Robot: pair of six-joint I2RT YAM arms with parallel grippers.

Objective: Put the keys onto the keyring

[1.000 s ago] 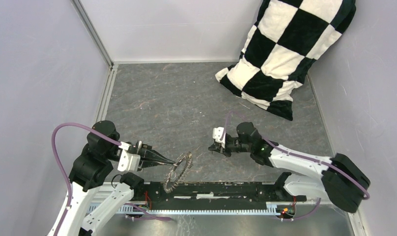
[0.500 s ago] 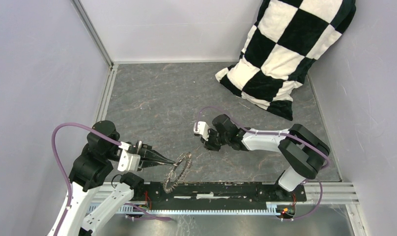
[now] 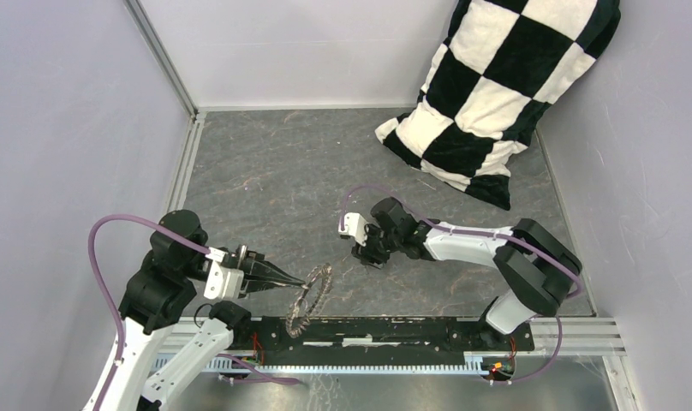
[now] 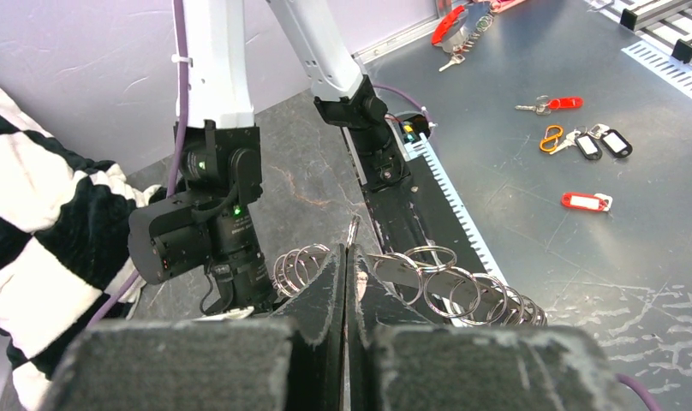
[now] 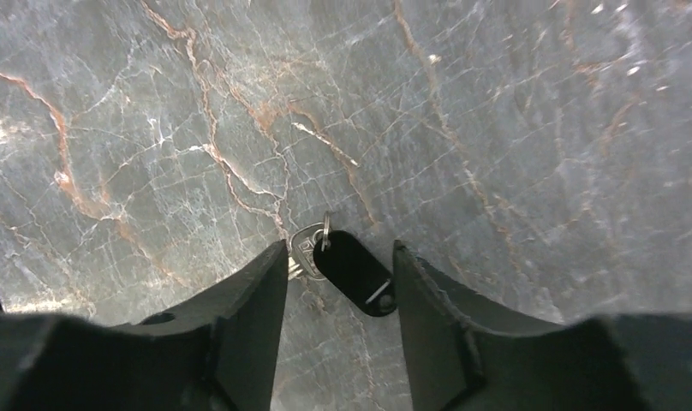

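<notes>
The keyring, a large metal ring strung with many small rings, hangs tilted near the table's front edge. My left gripper is shut on its upper rim. In the left wrist view the closed left gripper pinches the keyring between its pads. One of the keys, a small silver one with a black oval tag, lies flat on the table. My right gripper is open, one finger on each side of this key, not touching it. In the top view the right gripper covers the key.
A black-and-white checkered pillow leans in the back right corner. Grey walls close in the marbled table on three sides. A black rail runs along the front edge. Beyond it, tagged keys lie on a metal surface.
The right arm swung left and slightly back across the table, and its gripper went from shut to open. The left arm and the keyring have not moved.
</notes>
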